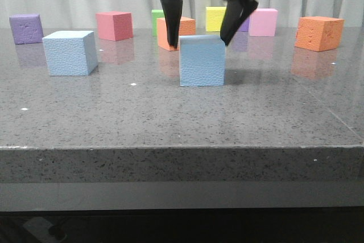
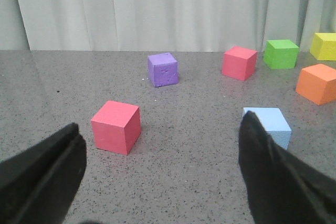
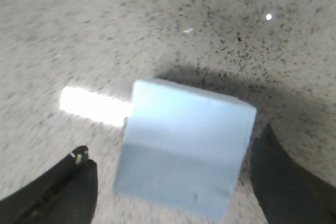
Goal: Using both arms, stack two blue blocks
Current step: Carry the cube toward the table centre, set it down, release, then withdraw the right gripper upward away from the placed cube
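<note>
Sitting nearest on the speckled grey worktop [image 1: 170, 123], just right of centre: one blue block [image 1: 202, 60], flat on the surface, seen large and blurred in the right wrist view [image 3: 184, 153]. Hanging straight over that block: the right gripper [image 1: 200, 42], jaws spread a little wider than the cube, one fingertip at each upper corner, gripping nothing; whether touching the cube or just clear of it, cannot tell. Showing in the right wrist view [image 3: 173, 182] as two dark fingers with open gaps on either side of the block.

Resting to the left and slightly farther back, well apart from the first: the second blue block [image 1: 70, 53], also flat on the worktop, also appearing in the left wrist view [image 2: 269, 124] partly behind one finger. Showing only in its own wrist camera: the left gripper [image 2: 160, 174], jaws wide open and holding nothing, with a red cube [image 2: 116, 127] lying on the worktop between the two fingers and farther off.

Standing farther back: an orange cube [image 1: 176, 32] just behind the right gripper, a pink-red cube [image 1: 114, 25] to the left, a purple cube [image 1: 26, 28] at the far left, another orange cube [image 1: 319, 33] at the far right. Lining the far edge near the pale curtain: a green cube [image 1: 157, 20], a yellow cube [image 1: 215, 19] and a pink cube [image 1: 263, 22].
</note>
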Motion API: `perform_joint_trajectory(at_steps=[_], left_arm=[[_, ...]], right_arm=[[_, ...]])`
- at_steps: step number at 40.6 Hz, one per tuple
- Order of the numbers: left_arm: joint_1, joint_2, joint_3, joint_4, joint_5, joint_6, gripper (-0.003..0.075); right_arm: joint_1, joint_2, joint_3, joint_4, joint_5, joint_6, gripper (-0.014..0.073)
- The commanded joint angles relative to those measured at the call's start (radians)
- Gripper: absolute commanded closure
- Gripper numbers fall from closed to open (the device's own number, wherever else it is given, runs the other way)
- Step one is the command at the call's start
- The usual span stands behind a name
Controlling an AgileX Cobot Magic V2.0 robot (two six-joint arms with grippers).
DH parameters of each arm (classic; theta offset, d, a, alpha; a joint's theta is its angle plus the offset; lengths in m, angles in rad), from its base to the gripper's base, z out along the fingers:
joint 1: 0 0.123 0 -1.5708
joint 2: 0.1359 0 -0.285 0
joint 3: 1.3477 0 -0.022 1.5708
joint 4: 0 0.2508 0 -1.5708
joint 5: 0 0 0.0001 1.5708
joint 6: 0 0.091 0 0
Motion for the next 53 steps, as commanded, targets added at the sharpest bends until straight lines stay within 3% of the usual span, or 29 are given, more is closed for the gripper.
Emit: perform_joint_trajectory(at_steps=[1, 11, 18, 30, 36, 44, 53], left_arm=[[0.002, 0.016, -0.032, 0.001, -0.082, -0.007, 0.0135], [0.002, 0.016, -0.032, 0.001, -0.082, -0.007, 0.0135], [0.002, 0.016, -0.032, 0.001, -0.082, -0.007, 0.0135], [0.002, 0.016, -0.032, 0.001, -0.082, -0.007, 0.0135], [0.002, 0.016, -0.032, 0.001, -0.082, -0.007, 0.0135], [0.002, 0.016, -0.032, 0.001, -0.082, -0.007, 0.0135], [0.002, 0.016, -0.032, 0.001, -0.082, -0.007, 0.0135]], right_arm=[[-0.012, -0.139, -0.035, 0.0, 0.015, -0.099, -0.001], [-0.053, -0.342, -0.022, 0.0, 0.09, -0.377, -0.001], [-0.126, -0.544, 0.171, 0.0, 0.012, -0.474, -0.001], [-0.24, -0.98, 0.745, 0.0, -0.324, -0.476, -0.001], [-0.241, -1.192, 0.948, 0.044, -0.401, -0.468, -0.001], [-0.24, -1.431, 1.115, 0.136, -0.417, -0.469, -0.001], [-0.24, -1.572, 1.162, 0.193, -0.415, -0.499, -0.001]])
